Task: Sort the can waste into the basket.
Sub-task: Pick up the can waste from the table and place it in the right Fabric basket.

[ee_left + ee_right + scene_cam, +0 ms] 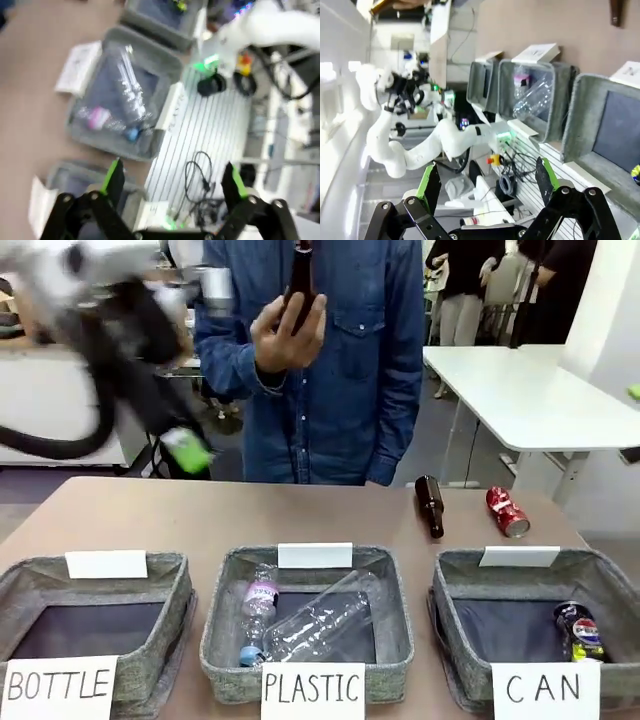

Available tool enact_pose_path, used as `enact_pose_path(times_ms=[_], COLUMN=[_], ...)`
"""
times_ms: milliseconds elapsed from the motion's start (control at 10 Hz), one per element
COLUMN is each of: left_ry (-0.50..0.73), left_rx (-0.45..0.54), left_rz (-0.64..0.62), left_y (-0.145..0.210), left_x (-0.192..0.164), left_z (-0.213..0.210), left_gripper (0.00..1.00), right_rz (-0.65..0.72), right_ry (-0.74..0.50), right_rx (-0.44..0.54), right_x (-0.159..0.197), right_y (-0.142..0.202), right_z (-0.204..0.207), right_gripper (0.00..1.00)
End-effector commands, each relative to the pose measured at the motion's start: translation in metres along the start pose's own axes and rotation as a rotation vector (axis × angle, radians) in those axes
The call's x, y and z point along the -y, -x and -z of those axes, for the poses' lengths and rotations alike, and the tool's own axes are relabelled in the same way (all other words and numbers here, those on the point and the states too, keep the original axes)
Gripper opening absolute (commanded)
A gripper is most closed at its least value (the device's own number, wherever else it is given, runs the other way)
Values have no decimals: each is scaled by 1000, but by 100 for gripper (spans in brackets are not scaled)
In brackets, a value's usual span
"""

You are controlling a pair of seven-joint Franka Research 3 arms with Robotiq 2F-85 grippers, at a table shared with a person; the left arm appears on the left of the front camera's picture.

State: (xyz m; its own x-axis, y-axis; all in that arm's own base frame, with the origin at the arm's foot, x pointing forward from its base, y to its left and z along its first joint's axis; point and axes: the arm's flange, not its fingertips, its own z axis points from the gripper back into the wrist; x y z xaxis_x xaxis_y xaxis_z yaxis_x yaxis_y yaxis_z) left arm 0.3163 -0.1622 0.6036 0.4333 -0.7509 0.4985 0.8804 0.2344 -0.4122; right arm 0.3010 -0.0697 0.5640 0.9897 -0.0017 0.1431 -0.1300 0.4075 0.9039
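On tabletop [200, 515], red dented can [507, 511] lies on its side nr far-right edge, just beside a brown glass bottle [430, 505], also lying down. Black Pepsi can [578, 630] sits in CAN basket [448, 600] at near-right corner, twd its right side. PLASTIC basket [220, 630], mid near edge, holds clear plastic bottles [320, 620]. BOTTLE basket [170, 610] at near-left corner. Person's hand [288, 332] holds a second brown bottle [300, 275] upright beyond far edge. L gripper [173, 170]: jaws wide, nothing betw. R gripper [486, 170]: wide too, nothing held.
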Motion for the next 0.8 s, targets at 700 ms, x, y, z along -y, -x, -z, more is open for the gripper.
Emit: enact_pose_path(times_ms=[700], left_ry=[74], left_rx=[494], left_rz=[-638], left_y=[229], left_x=[-70], left_z=[-119], left_gripper=[100], right_rz=[20], right_ry=[-5], right_rx=[51], right_x=[10], right_y=[13], right_z=[-21], right_gripper=[100])
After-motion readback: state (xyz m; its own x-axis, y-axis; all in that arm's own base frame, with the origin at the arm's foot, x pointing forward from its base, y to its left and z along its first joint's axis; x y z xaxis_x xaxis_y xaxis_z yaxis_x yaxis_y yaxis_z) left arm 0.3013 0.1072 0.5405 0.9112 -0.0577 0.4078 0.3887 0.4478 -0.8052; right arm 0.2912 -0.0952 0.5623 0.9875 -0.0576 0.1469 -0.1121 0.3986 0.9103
